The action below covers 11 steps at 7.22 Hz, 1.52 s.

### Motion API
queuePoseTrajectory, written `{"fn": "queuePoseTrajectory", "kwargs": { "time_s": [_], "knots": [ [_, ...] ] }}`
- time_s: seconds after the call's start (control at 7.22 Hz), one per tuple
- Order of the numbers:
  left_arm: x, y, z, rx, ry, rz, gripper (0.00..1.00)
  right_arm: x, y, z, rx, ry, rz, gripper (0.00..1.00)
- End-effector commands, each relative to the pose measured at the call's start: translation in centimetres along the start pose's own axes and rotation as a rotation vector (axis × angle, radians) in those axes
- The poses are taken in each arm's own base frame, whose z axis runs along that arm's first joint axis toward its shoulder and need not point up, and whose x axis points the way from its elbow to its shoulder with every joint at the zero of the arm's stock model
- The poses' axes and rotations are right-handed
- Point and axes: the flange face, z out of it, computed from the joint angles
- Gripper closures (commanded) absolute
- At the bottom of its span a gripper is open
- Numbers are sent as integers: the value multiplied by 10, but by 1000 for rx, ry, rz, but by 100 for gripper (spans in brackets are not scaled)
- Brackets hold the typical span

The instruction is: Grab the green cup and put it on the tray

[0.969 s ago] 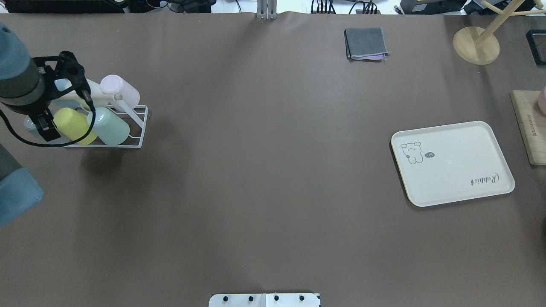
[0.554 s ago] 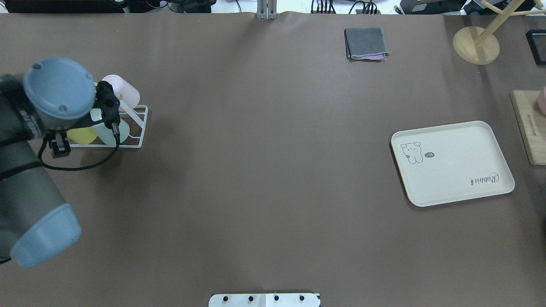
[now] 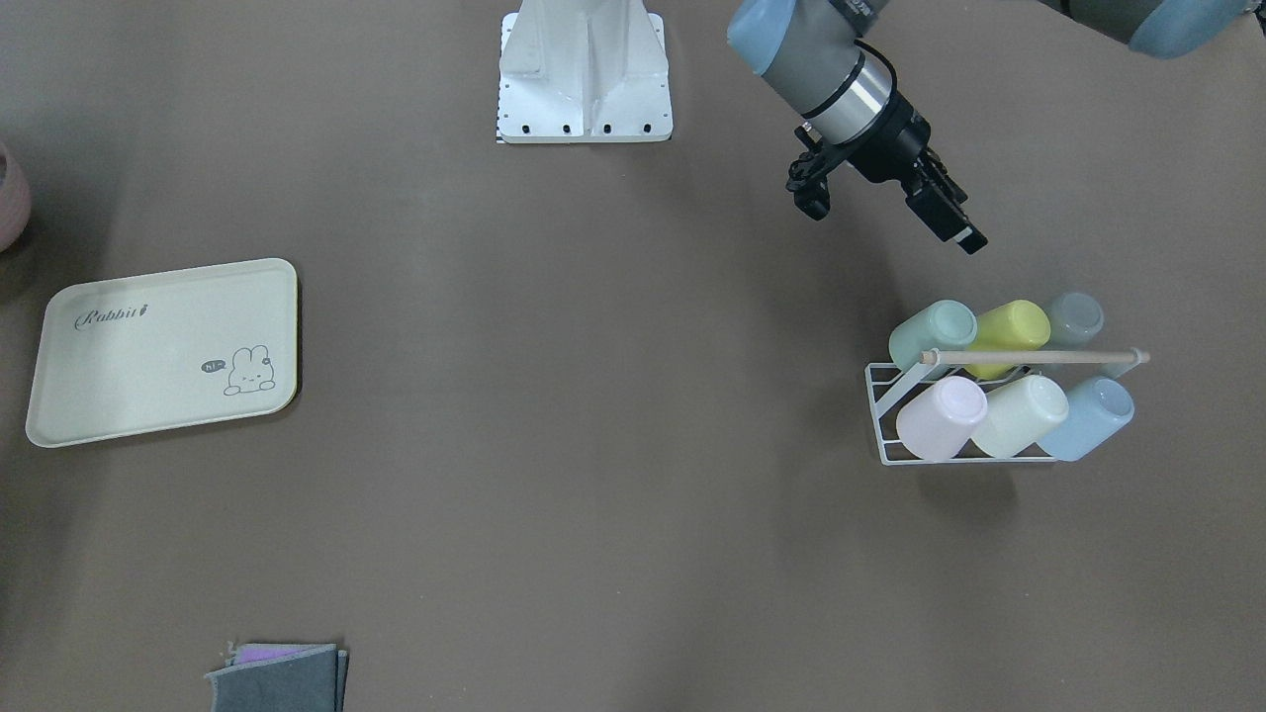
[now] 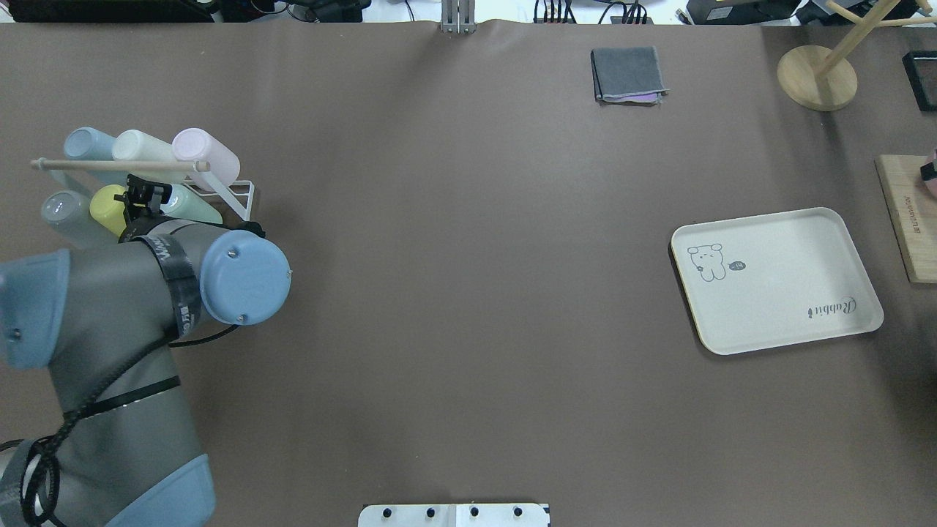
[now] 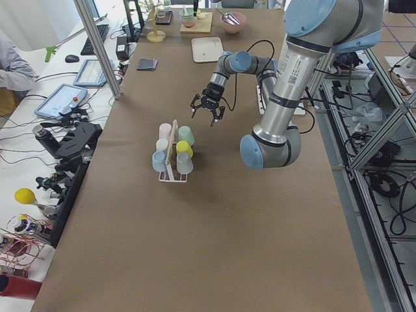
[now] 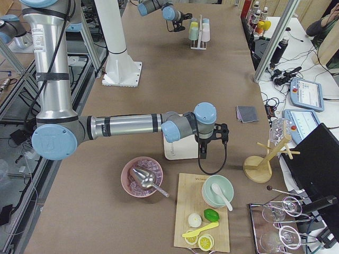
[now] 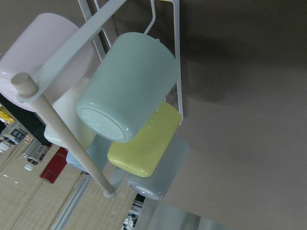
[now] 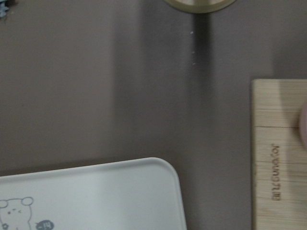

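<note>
The green cup [image 3: 930, 331] lies tilted in a white wire rack [image 3: 880, 398], in the row on the robot's side, next to a yellow-green cup [image 3: 1014, 328]. It shows large in the left wrist view [image 7: 125, 86] and is partly hidden by the arm overhead [image 4: 194, 207]. My left gripper [image 3: 964, 237] hangs on the robot's side of the rack, apart from the cups; its jaws look open and empty. The cream tray [image 4: 790, 278] lies far off, also in the right wrist view [image 8: 96, 196]. My right gripper [image 6: 213, 138] hovers by the tray; it is open and empty.
The rack also holds pink [image 3: 940, 417], cream [image 3: 1019, 415], blue [image 3: 1086, 417] and grey [image 3: 1076, 316] cups under a wooden rod [image 3: 1039, 356]. A folded grey cloth [image 4: 628, 75], a wooden stand [image 4: 816, 77] and a wooden board [image 4: 908, 219] lie beyond and beside the tray.
My left arm has swung right and back towards the robot's side, uncovering the cups; its gripper now faces the rack from the near side. Cups and tray have not moved.
</note>
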Motion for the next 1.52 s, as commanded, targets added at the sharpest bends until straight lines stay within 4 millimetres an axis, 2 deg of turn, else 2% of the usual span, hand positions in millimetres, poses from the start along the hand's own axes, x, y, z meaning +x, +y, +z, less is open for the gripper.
{"fn": "queuePoseTrajectory", "kwargs": {
  "time_s": [0.0, 0.14, 0.28, 0.55, 0.69, 1.11, 1.38],
  "knots": [
    [9, -53, -15, -95, -125, 225, 2, -68, 22, 41, -80, -29, -99, 0],
    [20, -67, -15, -74, -178, 331, 2, -73, 28, 59, -101, -2, -121, 0],
    [25, -75, 0, -112, -213, 366, 2, -73, 28, 70, -89, 38, -197, 0],
    [37, -90, 8, -129, -240, 392, 2, -54, 30, 86, -110, 56, -226, 0],
    [41, -93, 19, -146, -247, 400, 3, -41, 28, 90, -94, 51, -245, 0],
    [44, -107, 46, -181, -291, 397, 5, -4, 57, 93, -80, 50, -239, 0],
    [45, -112, 55, -216, -338, 414, 7, 11, 65, 100, -95, 62, -223, 0]
  ]
}}
